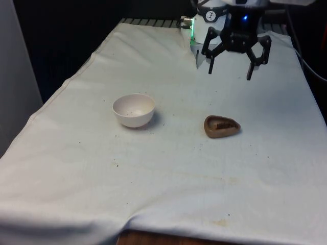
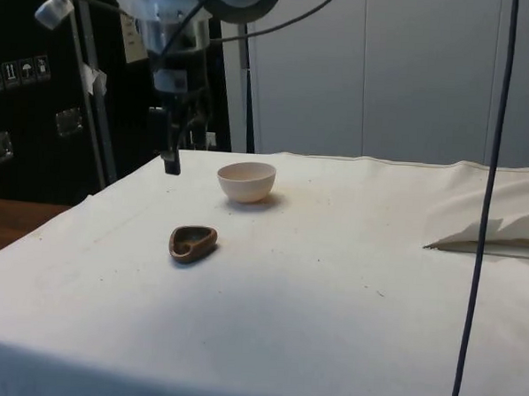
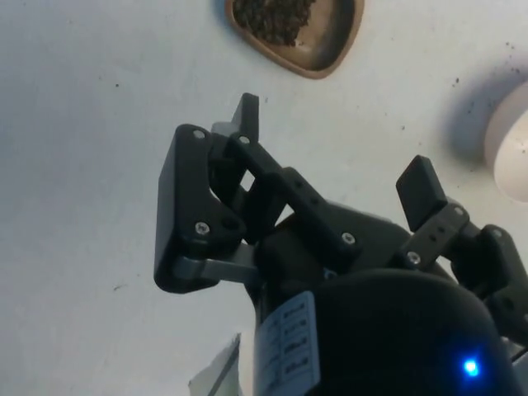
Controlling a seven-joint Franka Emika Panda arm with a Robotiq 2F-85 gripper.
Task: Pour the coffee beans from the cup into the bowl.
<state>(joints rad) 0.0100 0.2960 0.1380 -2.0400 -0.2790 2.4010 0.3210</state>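
The tool [image 1: 229, 65] hangs released above the table, well apart from the brown cup [image 1: 222, 126].

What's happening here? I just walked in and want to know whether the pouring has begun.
Not yet. The gripper hangs open above the white cloth, at the robot's end of the table, holding nothing. The brown cup with coffee beans sits untouched on the cloth, nearer the camera than the gripper. The white bowl stands apart from it, toward the front view's left, with hardly anything in it.
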